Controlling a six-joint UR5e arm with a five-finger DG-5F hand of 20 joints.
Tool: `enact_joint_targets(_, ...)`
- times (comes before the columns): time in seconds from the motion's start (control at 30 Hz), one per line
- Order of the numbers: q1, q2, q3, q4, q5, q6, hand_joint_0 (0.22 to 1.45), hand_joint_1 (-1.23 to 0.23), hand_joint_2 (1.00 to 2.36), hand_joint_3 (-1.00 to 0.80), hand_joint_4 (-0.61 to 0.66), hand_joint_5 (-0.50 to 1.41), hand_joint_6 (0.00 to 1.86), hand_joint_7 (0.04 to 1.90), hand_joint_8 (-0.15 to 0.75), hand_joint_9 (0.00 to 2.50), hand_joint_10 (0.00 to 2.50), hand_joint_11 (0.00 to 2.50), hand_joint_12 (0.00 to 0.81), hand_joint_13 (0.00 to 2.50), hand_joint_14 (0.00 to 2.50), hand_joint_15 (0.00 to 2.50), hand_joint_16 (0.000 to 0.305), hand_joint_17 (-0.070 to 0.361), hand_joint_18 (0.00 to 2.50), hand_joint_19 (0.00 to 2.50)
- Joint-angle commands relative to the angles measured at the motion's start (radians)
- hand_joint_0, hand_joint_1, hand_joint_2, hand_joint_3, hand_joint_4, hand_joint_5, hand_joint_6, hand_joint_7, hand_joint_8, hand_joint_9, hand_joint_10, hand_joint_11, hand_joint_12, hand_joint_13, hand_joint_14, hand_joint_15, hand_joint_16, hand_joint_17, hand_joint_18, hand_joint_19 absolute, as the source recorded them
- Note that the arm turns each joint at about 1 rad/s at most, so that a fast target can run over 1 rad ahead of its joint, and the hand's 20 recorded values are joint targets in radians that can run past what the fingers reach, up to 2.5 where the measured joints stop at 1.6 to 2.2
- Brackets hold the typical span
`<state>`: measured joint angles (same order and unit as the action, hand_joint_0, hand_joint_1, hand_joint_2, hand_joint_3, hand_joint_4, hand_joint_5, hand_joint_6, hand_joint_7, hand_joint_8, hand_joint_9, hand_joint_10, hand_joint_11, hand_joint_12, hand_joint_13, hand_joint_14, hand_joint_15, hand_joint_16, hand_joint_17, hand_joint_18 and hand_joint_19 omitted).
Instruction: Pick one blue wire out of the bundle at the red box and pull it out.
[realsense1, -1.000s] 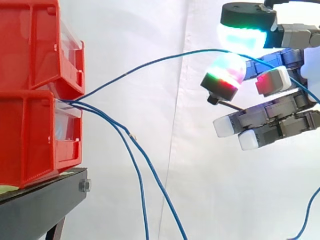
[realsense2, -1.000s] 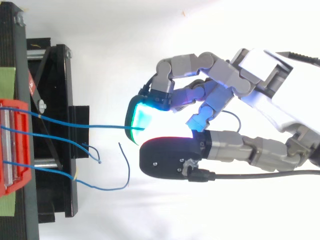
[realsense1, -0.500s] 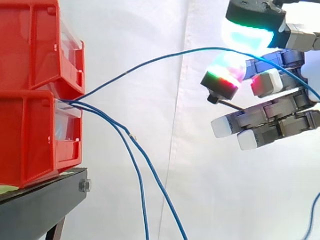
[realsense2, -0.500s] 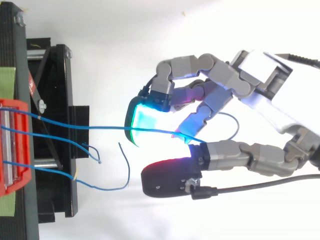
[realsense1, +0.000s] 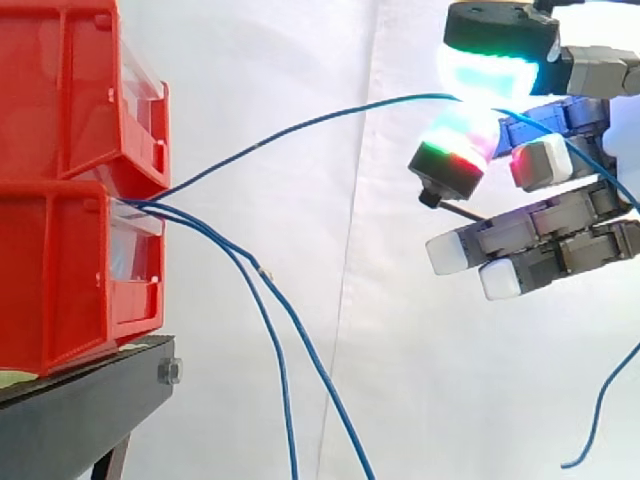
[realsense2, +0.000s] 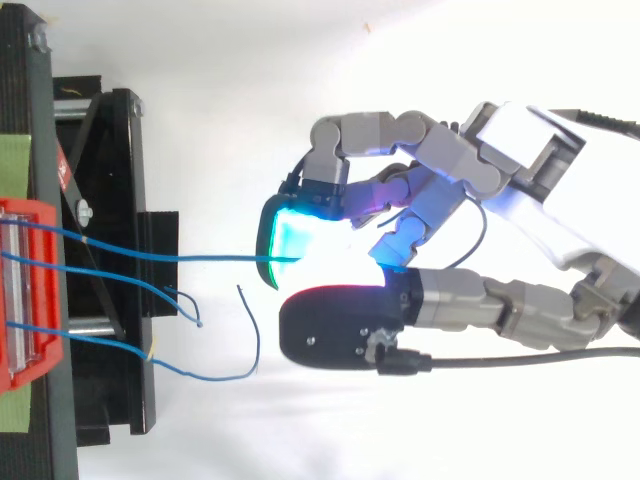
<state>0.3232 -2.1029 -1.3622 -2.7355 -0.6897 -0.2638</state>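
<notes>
I count three thin blue wires leaving the red box (realsense1: 60, 270). One wire (realsense1: 300, 124) arcs up and right, pinched between the pads of the hand (realsense2: 520, 150). The other two wires (realsense1: 263, 272) droop downward.

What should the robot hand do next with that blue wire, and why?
Probably pull straight back, away from the red box. The hand seems to pinch one blue wire between its glowing pads, and the wire's other end sits in the box's opening, not yet pulled out.
</notes>
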Motion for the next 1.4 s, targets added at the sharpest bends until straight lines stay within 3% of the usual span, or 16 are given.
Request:
enact_joint_targets(0.0,0.000,0.000,0.000,-0.003,-0.001,0.000,0.60,-0.77,1.01,-0.30,0.12,0.01,0.66,1.37,0.205,1.41,0.02,0.65,0.329,0.79,0.02,0.45,0.040,0.089,0.67,0.57)
enact_joint_targets(0.2,0.004,0.000,0.000,-0.021,-0.001,0.003,0.59,-0.85,1.01,-0.39,0.09,-0.01,0.71,1.26,0.220,1.32,0.02,0.65,0.334,0.72,0.02,0.45,0.040,0.091,0.62,0.57)
enact_joint_targets(0.3,0.005,0.001,0.000,-0.020,-0.001,0.002,0.54,-0.66,1.00,-0.48,0.08,-0.01,0.70,1.23,0.203,1.34,0.02,0.61,0.337,0.72,0.02,0.44,0.043,0.097,0.64,0.60)
enact_joint_targets(0.37,0.005,0.000,0.000,-0.018,-0.001,0.002,0.58,-0.47,1.00,-0.44,0.10,0.02,0.61,1.37,0.172,1.38,0.02,0.53,0.332,0.74,0.02,0.42,0.042,0.094,0.65,0.59)
enact_joint_targets(0.4,0.004,0.000,0.000,-0.020,-0.001,0.002,0.58,-0.48,1.01,-0.43,0.11,0.02,0.60,1.37,0.176,1.41,0.02,0.52,0.333,0.75,0.02,0.41,0.042,0.095,0.65,0.59)
enact_joint_targets(0.47,0.007,0.000,0.000,-0.018,-0.001,0.002,0.60,-0.52,1.01,-0.32,0.16,0.06,0.50,1.56,0.159,1.48,0.02,0.49,0.312,0.81,0.02,0.40,0.042,0.094,0.68,0.60)
enact_joint_targets(0.6,0.010,0.000,0.000,-0.020,0.002,0.000,0.60,-0.57,1.01,-0.22,0.22,0.06,0.51,1.38,0.148,1.50,0.01,0.32,0.319,0.82,0.01,0.34,0.047,0.106,0.75,0.54)
enact_joint_targets(0.77,0.011,0.001,0.000,-0.021,0.016,0.003,0.60,-0.70,1.00,-0.07,0.23,0.06,0.51,1.26,0.206,1.43,0.01,0.22,0.373,0.79,0.01,0.29,0.057,0.128,0.79,0.48)
enact_joint_targets(1.0,0.011,0.000,0.000,-0.021,0.019,0.002,0.58,-0.79,1.01,-0.20,0.23,0.03,0.50,1.33,0.227,1.22,0.01,0.32,0.381,0.66,0.01,0.34,0.054,0.121,0.67,0.53)
enact_joint_targets(1.1,0.013,0.000,0.000,-0.020,0.019,0.000,0.54,-0.73,1.01,-0.35,0.21,0.01,0.50,1.33,0.200,1.17,0.02,0.35,0.339,0.61,0.01,0.36,0.045,0.101,0.57,0.60)
enact_joint_targets(1.17,0.013,0.000,-0.002,-0.020,0.019,0.000,0.52,-0.56,1.00,-0.45,0.21,0.02,0.50,1.29,0.196,1.21,0.01,0.35,0.343,0.62,0.01,0.36,0.046,0.104,0.59,0.60)
enact_joint_targets(1.27,0.013,0.000,0.000,-0.021,0.019,0.002,0.55,-0.38,1.00,-0.45,0.20,0.02,0.50,1.26,0.180,1.25,0.01,0.34,0.335,0.64,0.01,0.35,0.045,0.101,0.59,0.61)
enact_joint_targets(1.37,0.013,0.001,0.000,-0.021,0.019,0.003,0.58,-0.35,1.01,-0.42,0.22,0.03,0.51,1.25,0.173,1.28,0.01,0.33,0.325,0.66,0.01,0.35,0.043,0.097,0.61,0.62)
